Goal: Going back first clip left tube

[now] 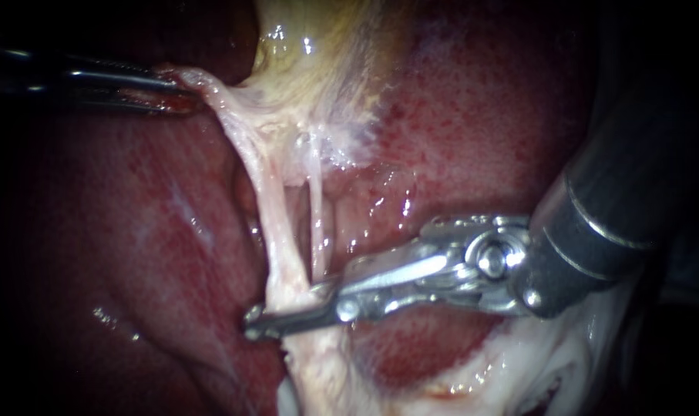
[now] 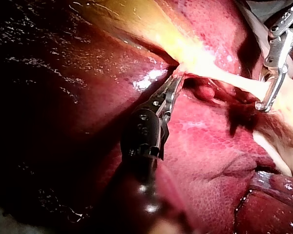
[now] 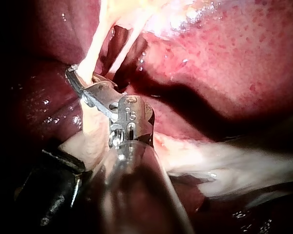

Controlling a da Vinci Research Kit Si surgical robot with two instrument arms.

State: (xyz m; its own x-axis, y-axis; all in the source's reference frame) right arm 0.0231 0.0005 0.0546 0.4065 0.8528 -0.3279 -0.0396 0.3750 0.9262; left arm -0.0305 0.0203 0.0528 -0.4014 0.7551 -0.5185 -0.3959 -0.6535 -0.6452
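One view, left wrist, shows right end effector (image 2: 263,100) gaping round tube (image 2: 244,85); left end effector (image 2: 176,80) grips tissue (image 2: 200,68)

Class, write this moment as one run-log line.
left instrument: jaws shut on pale tissue, pulled taut | right instrument: tip across left tube

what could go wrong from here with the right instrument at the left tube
1. The right instrument lies across the taut left tube. If it drags while pulling back, the tube might tear.
2. The thin right tube runs close beside it, so a sideways move could snag it.
3. The left instrument has its jaws shut on the pale tissue, holding it stretched. A slip would likely slacken everything suddenly.
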